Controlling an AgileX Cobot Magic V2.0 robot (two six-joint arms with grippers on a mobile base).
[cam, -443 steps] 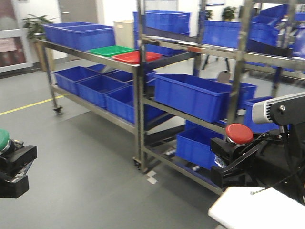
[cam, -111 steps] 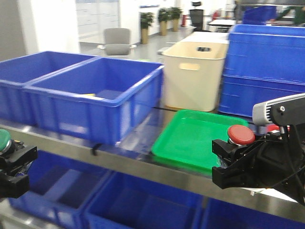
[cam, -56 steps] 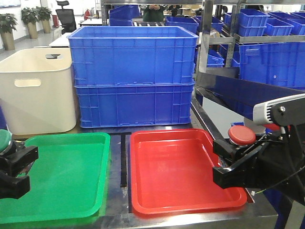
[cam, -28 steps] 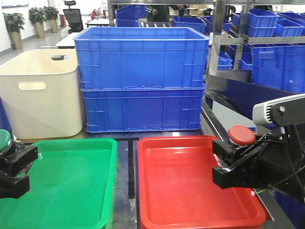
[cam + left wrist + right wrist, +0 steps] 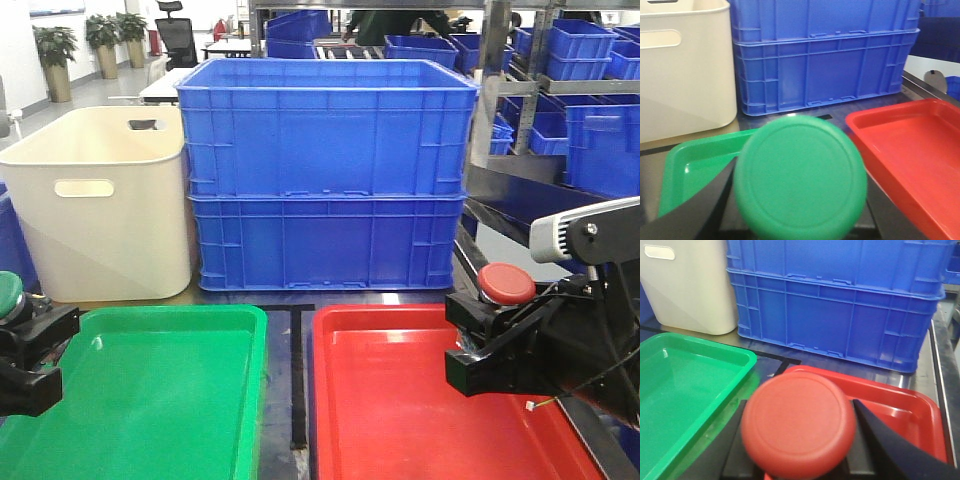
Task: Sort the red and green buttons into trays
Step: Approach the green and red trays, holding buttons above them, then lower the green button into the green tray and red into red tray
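Pinching red button (image 5: 505,282) upright, round cap skyward, between right fingers (image 5: 885,440) above red tray's (image 5: 400,400) right edge; likewise green button (image 5: 800,187), left fingers (image 5: 695,215), green tray's (image 5: 150,400) left edge.

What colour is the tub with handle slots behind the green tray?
Cream. The tub shows best in the front-facing view.

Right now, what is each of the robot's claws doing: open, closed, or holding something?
The left gripper is closed, holding the green button.
The right gripper is closed, holding the red button.
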